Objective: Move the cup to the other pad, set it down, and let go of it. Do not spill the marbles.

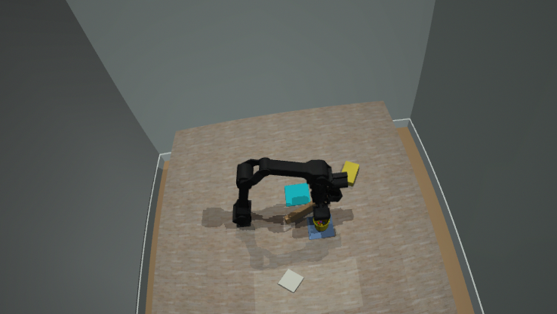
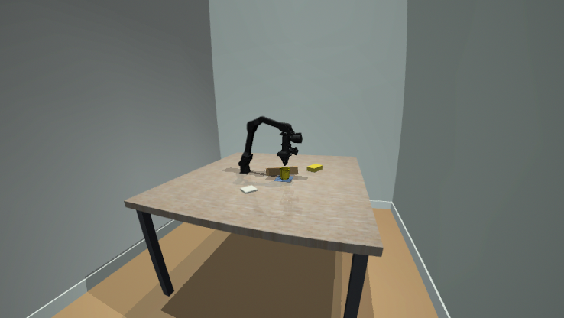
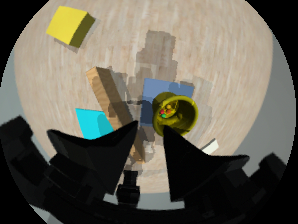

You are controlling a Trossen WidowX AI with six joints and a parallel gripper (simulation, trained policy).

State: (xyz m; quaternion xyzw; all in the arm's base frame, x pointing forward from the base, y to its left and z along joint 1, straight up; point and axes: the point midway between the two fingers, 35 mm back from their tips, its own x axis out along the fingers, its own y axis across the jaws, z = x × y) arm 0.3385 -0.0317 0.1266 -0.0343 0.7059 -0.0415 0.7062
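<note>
A yellow cup (image 1: 321,226) (image 2: 284,173) (image 3: 190,116) with several coloured marbles inside stands upright on the blue pad (image 1: 315,235) (image 2: 289,180) (image 3: 154,86). My gripper (image 2: 285,163) (image 3: 151,126) is partly open and empty, pointing down just above the cup's rim. In the wrist view the right fingertip overlaps the rim's near left edge; whether it touches cannot be told. The left fingertip is left of the cup. In the top view the hand hides the cup's far side and the fingertips. The cyan pad (image 1: 296,193) (image 3: 93,123) is bare, beyond the wooden bar.
A wooden bar (image 1: 298,213) (image 2: 272,171) (image 3: 111,96) lies between the two pads, close to the cup. A yellow block (image 1: 351,172) (image 2: 314,167) (image 3: 66,25) lies farther back. A white square tile (image 1: 290,280) (image 2: 248,189) (image 3: 211,146) lies nearer the front of the table.
</note>
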